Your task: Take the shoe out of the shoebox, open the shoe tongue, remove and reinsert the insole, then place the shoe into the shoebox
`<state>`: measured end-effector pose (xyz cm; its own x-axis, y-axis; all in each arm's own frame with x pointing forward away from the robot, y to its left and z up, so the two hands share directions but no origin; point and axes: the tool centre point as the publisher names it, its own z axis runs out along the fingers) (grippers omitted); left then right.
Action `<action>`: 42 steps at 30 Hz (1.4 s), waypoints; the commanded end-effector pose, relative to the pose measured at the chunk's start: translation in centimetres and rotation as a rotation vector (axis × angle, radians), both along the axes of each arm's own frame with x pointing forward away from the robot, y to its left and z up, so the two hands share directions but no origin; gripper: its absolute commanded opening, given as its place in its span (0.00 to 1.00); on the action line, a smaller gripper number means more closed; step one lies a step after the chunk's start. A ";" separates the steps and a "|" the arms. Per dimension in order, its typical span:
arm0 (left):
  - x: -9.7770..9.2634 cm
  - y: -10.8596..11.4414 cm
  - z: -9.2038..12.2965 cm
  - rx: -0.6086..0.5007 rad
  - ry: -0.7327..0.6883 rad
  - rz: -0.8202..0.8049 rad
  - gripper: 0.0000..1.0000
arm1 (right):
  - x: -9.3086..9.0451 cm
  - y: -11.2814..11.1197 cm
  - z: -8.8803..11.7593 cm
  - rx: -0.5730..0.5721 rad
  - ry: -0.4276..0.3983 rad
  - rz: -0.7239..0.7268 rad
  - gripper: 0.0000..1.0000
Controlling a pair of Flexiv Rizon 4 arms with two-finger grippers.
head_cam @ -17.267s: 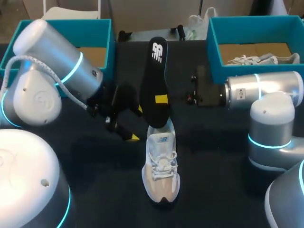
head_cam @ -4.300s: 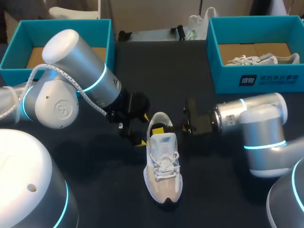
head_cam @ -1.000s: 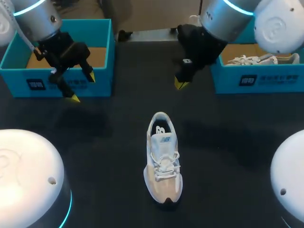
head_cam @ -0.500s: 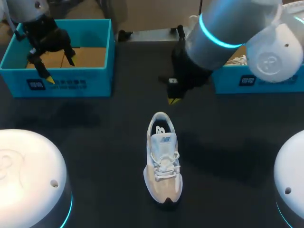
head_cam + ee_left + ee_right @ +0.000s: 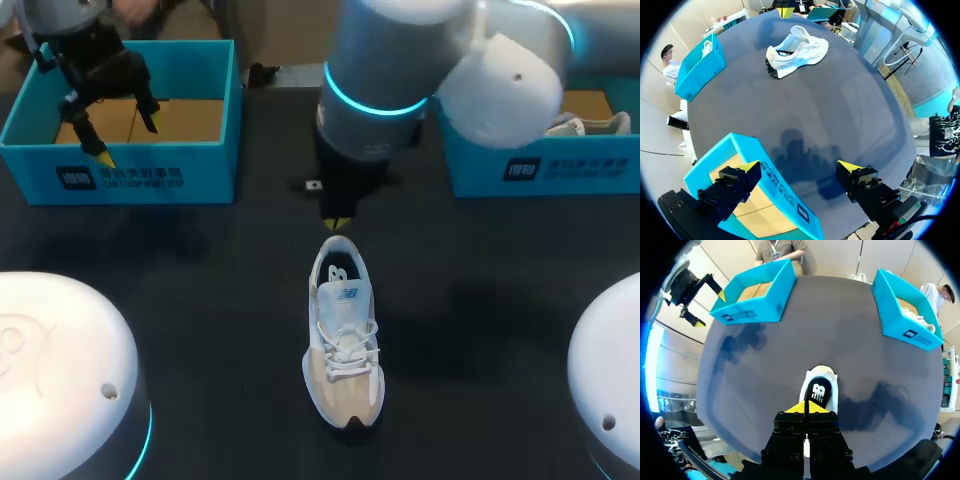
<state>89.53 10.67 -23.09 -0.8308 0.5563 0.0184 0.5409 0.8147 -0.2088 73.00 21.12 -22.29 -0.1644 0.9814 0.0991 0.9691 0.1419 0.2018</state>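
Observation:
A white and beige shoe (image 5: 343, 345) lies on the dark table with its toe toward the front edge; its black insole (image 5: 818, 389) shows inside the opening. My right gripper (image 5: 337, 222) hangs shut and empty just behind and above the heel; in the right wrist view its joined tips (image 5: 806, 407) sit right over the heel end. My left gripper (image 5: 126, 138) is open over the front wall of the left teal shoebox (image 5: 150, 178), holding nothing. In the left wrist view its fingers (image 5: 747, 167) straddle that box's wall (image 5: 777, 187), with the shoe (image 5: 797, 49) far ahead.
A second teal shoebox (image 5: 530, 165) at the back right holds another light shoe (image 5: 585, 122). The bulky right arm (image 5: 400, 70) spans the back middle of the table. Bare dark tabletop surrounds the shoe on both sides.
My right arm has turned its gripper to point down just behind the shoe's heel. My left gripper drew back up over the left box. The shoe has not moved.

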 end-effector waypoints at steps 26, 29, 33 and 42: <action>0.0 0.0 0.0 0.002 -0.001 0.000 1.00 | 0.0 -1.2 -8.2 -0.070 -0.024 -0.016 0.00; 0.0 0.0 0.0 0.002 -0.001 0.000 1.00 | -0.3 -1.6 -9.3 -0.073 -0.032 -0.017 0.00; 0.0 0.0 0.0 0.002 -0.001 0.000 1.00 | -0.3 -1.7 -10.6 -0.083 -0.049 -0.006 0.00; 0.0 0.0 0.0 0.002 -0.001 0.000 1.00 | 0.1 -1.7 -12.9 -0.144 -0.068 -0.021 0.00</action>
<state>89.50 10.68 -23.12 -0.8309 0.5561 0.0175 0.5410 0.8149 -0.2082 73.04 18.43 -34.23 -0.1622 0.9857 -0.0448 0.9568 0.1682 0.2372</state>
